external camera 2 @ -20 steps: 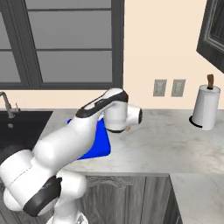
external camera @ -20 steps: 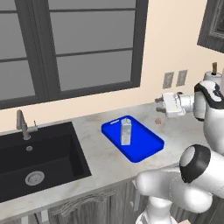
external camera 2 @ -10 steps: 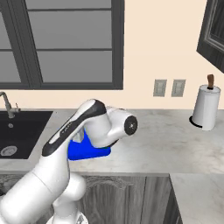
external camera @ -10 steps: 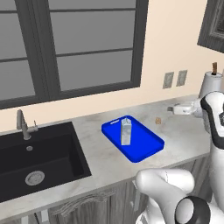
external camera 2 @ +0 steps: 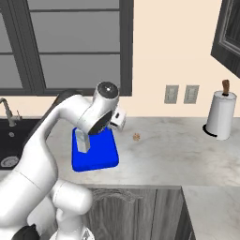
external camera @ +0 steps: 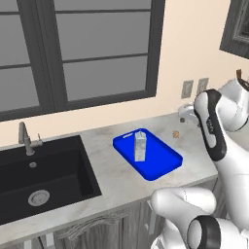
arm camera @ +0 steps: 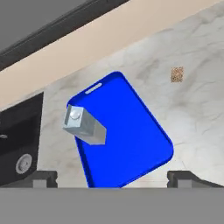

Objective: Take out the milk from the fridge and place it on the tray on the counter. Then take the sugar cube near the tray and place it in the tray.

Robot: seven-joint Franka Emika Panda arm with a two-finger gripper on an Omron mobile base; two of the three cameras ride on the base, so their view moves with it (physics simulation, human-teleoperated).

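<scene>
The milk [external camera: 140,146] stands upright on the blue tray [external camera: 160,163], toward its window end, on the marbled counter [external camera: 116,182]. The sugar cube [external camera: 176,133] lies on the stone just right of the tray. My gripper [arm camera: 116,177] hangs open above the counter, near the tray's right side, with nothing between its fingers. In the hand view I look down on the milk [arm camera: 84,127], the tray [arm camera: 135,140] and the sugar cube [arm camera: 176,74]. In the right base view the hand [external camera 2: 118,120] hovers between the tray [external camera 2: 96,157] and the sugar cube [external camera 2: 136,137]. The fridge is out of view.
A black sink [external camera: 44,180] with a faucet [external camera: 26,138] sits left of the tray. A paper-towel roll [external camera 2: 219,115] stands at the far right by the wall. Bare counter [external camera 2: 187,154] stretches right of the sugar cube.
The arm's upper links have swung and folded differently, while the hand stays above the counter by the tray's right side. Milk, tray and sugar cube have not moved. The jaws stay open.
</scene>
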